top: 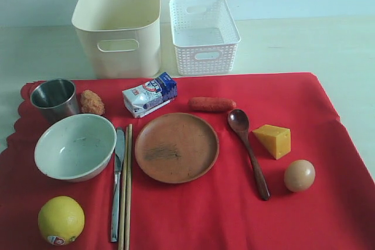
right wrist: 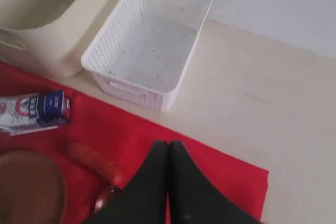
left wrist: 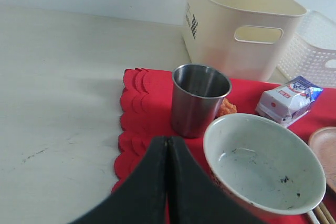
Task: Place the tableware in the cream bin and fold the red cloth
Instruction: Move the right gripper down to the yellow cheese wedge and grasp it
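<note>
Exterior: bowl [top: 75,146], steel cup [top: 54,99], plate [top: 176,147], spoon [top: 248,151], knife [top: 117,182] and chopsticks [top: 125,185] all sit on the red cloth [top: 193,215], with the cream bin [top: 117,24] behind. Left wrist: left gripper [left wrist: 168,141] pinched together, empty, near the cup. Light, slick steel; I'd take its rim. Right wrist: right gripper [right wrist: 168,145] closed too, above the limp cloth's corner.

Mostly hidden behind the steel cup [left wrist: 199,100], just beyond the left fingers [left wrist: 149,182]: fried nugget [left wrist: 227,107]. Cropped by the edge, to their side: brown plate [left wrist: 325,150]. Blurred, partly behind the right fingers [right wrist: 155,182]: wooden spoon [right wrist: 105,200]. Cut off in the exterior view: chopsticks [top: 125,191].
</note>
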You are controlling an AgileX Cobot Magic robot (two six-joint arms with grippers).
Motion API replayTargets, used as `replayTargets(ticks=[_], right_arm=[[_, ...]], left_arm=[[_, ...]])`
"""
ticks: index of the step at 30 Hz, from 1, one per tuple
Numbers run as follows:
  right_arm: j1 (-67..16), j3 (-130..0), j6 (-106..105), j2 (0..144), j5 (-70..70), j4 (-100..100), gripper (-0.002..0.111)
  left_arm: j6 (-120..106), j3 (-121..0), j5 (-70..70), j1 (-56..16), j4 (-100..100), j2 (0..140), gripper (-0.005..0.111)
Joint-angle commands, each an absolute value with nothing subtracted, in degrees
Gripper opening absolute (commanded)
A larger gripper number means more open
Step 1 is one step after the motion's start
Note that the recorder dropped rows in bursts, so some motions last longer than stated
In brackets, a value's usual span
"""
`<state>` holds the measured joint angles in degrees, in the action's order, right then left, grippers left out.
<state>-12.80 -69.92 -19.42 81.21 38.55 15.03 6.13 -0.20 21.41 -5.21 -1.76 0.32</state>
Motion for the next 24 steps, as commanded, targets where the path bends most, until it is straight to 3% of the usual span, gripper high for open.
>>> replayTargets(ticks=[1, 4, 7, 14, 18, 24], right_arm=[[-12.96, -71.40, -25.23, 87.57, 42.42, 18.96, 0.000], [-14.03, -71.40, -28.54, 90.65, 45.12, 19.11, 0.001], [-14.00, -71.40, -28.46, 92.57, 47.55, 18.24, 0.010], [-14.00, -71.16, -28.46, 95.31, 53.43, 15.40, 0.049], [-14.00, -70.30, -30.00, 97.07, 53.43, 14.51, 0.066], [-15.75, -68.89, -31.82, 102.17, 54.03, 12.51, 0.074]], left_arm=[[6.17, 0.00, 21.04, -5.14, -2.18, 0.00, 0.000], [6.17, 0.00, 21.04, -5.14, -2.18, 0.00, 0.000], [6.28, 0.00, 21.04, -5.14, -2.18, 0.00, 0.000], [6.28, 0.00, 21.04, -5.14, -2.18, 0.00, 0.000], [6.28, 0.00, 21.04, -5.14, -2.18, 0.00, 0.000], [6.28, 0.00, 21.04, -5.14, -2.18, 0.00, 0.000]])
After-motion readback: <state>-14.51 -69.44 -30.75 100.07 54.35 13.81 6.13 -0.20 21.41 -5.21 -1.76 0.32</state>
